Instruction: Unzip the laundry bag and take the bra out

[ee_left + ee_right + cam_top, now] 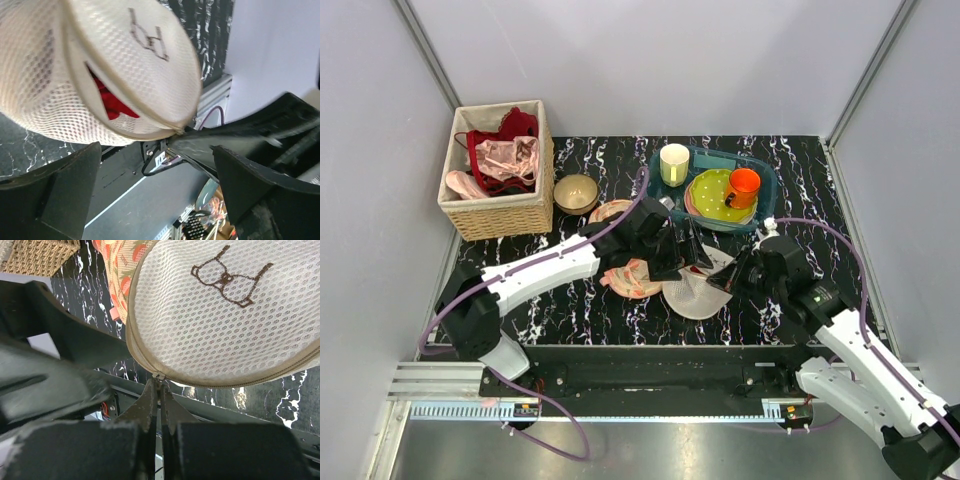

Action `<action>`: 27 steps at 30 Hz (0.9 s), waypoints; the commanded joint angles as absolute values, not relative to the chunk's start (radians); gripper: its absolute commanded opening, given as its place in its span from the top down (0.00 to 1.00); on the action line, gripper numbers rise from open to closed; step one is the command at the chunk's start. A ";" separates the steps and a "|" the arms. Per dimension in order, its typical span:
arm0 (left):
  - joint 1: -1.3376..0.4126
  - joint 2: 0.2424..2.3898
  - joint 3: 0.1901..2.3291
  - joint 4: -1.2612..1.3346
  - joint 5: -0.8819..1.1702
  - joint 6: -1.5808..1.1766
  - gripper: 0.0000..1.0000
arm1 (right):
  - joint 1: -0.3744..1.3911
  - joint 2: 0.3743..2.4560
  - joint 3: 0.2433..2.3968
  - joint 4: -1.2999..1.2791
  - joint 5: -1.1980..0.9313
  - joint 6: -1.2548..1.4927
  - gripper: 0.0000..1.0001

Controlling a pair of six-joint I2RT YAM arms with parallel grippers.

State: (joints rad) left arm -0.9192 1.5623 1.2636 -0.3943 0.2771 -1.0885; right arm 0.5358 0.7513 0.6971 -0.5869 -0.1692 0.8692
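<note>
The laundry bag [696, 296] is a round white mesh pouch held up near the table's front edge between my grippers. In the left wrist view the bag [60, 75] has its zip partly open, and the red bra [109, 102] shows through the gap. In the right wrist view the bag [225, 315] fills the top, with a brown embroidered figure on it. My right gripper [160, 382] is shut on the zip pull [159, 375] at the bag's rim; it also shows in the top view [722, 280]. My left gripper [687, 254] is open at the bag's far edge, jaws wide apart and empty [155, 192].
A peach floral cloth [632, 278] lies left of the bag. A wicker basket [500, 215] with garments stands at the back left, with a bowl [576, 193] beside it. A teal tray [765, 205] at the back holds a green spotted plate, an orange mug and a pale cup.
</note>
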 commanded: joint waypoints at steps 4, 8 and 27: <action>-0.923 1.513 1.183 -0.322 0.186 -1.256 0.02 | 0.540 0.710 0.703 -0.557 -0.178 0.870 1.00; -0.922 1.525 1.137 -0.233 0.242 -1.330 0.02 | 0.540 0.698 0.703 -0.564 -0.179 0.871 1.00; -0.851 1.640 1.255 -0.195 0.327 -1.275 1.00 | 0.538 0.660 0.667 -0.600 -0.160 0.847 1.00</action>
State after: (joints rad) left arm -0.8883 1.6535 1.1866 -0.2134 0.2626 -1.3331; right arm 0.5358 0.6876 0.6891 -0.5922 -0.1692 0.8692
